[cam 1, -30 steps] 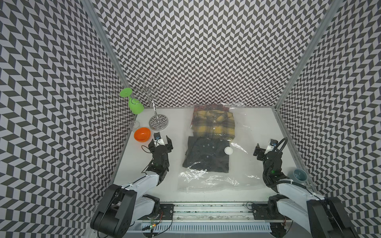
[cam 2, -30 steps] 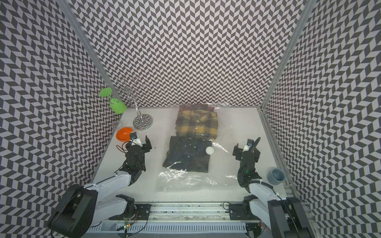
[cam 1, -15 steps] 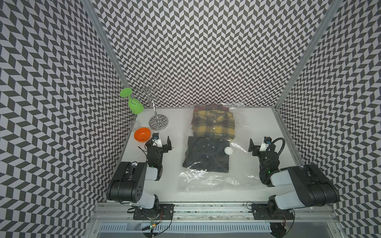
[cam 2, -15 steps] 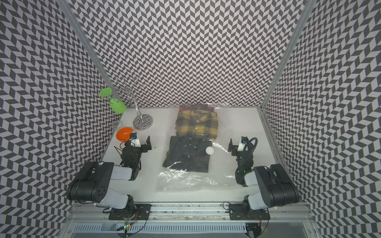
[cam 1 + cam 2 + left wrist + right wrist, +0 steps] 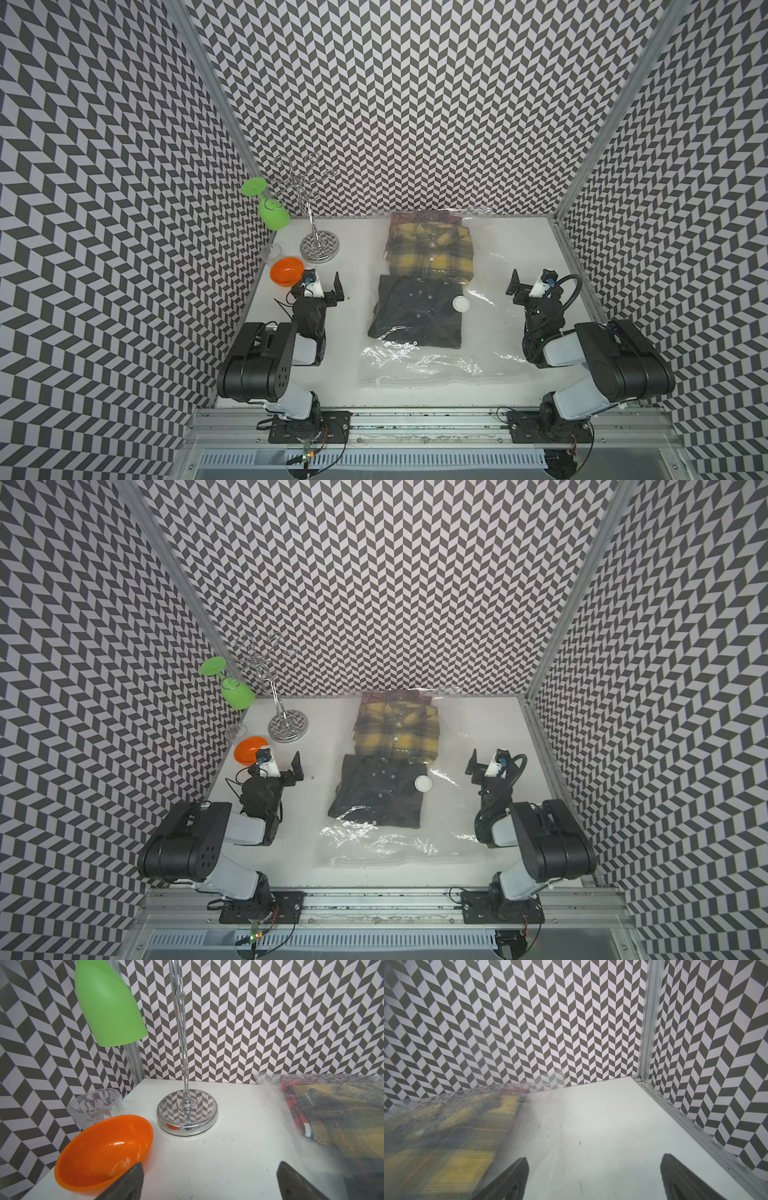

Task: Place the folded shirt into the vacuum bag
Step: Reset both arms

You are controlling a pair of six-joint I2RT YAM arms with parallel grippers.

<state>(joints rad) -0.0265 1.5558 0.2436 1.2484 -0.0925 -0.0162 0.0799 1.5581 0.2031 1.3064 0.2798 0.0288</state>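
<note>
Booth setup, quick notes: same grey-and-white chevron pattern on all sides, back wall (image 5: 395, 104) at 12, left wall (image 5: 104, 208) at 9, right wall (image 5: 685, 249) at 3. Bare metal corner posts at 11 (image 5: 214, 95) and 1 (image 5: 603, 124). White table (image 5: 357, 257) in middle, bit scuffed in wrist views. Metal rail (image 5: 424, 419) along 6 edge, slotted white strip (image 5: 415, 459) just beyond. Light soft, even.

Far-left corner of white surface (image 5: 239, 1147): orange bowl (image 5: 99, 1149) just beside clear cup (image 5: 94, 1105), chrome rack (image 5: 187, 1114) w/ round mirror base nearby, green wineglass (image 5: 273, 211) hanging upside-down off its arm, b/w chevron walls (image 5: 395, 104) behind.
</note>
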